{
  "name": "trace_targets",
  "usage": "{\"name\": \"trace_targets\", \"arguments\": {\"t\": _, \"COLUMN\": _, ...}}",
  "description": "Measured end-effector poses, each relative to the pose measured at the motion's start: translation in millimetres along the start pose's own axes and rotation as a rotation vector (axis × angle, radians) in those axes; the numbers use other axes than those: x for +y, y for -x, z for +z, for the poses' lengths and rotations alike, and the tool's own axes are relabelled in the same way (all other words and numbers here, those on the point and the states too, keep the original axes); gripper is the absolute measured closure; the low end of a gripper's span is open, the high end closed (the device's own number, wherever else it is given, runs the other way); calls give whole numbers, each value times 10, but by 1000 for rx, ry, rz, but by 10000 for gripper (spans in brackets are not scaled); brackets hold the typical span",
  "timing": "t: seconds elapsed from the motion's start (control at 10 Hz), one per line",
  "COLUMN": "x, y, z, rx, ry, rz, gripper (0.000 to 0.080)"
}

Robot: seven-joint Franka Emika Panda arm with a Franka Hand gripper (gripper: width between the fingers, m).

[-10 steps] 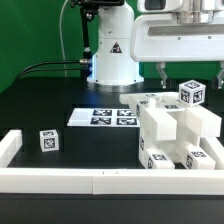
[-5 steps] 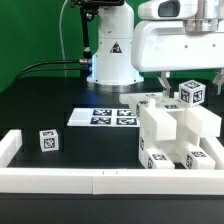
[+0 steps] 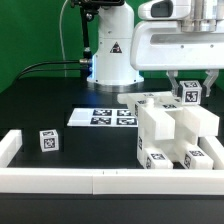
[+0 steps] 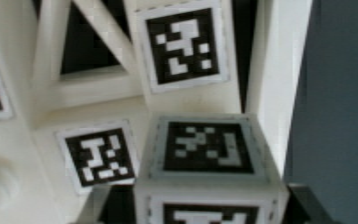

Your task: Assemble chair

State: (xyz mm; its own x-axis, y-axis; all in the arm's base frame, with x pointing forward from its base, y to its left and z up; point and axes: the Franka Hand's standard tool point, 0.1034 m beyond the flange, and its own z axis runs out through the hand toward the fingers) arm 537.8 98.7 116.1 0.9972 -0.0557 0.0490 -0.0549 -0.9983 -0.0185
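My gripper [image 3: 192,88] is down over a small white tagged block [image 3: 191,94] that stands on top of the cluster of white chair parts [image 3: 165,135] at the exterior view's right. One finger stands on each side of the block. In the wrist view the block [image 4: 208,150] fills the space between the dark fingers [image 4: 115,205], and both appear to touch its sides, so the gripper [image 4: 208,208] is shut on it. A tagged white panel [image 4: 181,45] lies beyond the block. The block's lower part is not hidden by the other pieces.
A loose white tagged cube [image 3: 48,141] sits near the exterior view's left. The marker board [image 3: 103,117] lies flat in front of the robot base [image 3: 112,55]. Low white border rails [image 3: 60,180] run along the front and left.
The gripper has stayed at about the same height, and its jaws have closed in from wide open onto the block's sides.
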Motion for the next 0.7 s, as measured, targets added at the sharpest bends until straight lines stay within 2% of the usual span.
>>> {"name": "trace_targets", "arguments": {"t": 0.7, "x": -44, "y": 24, "z": 8, "rx": -4, "ry": 2, "rz": 697, "gripper": 514}}
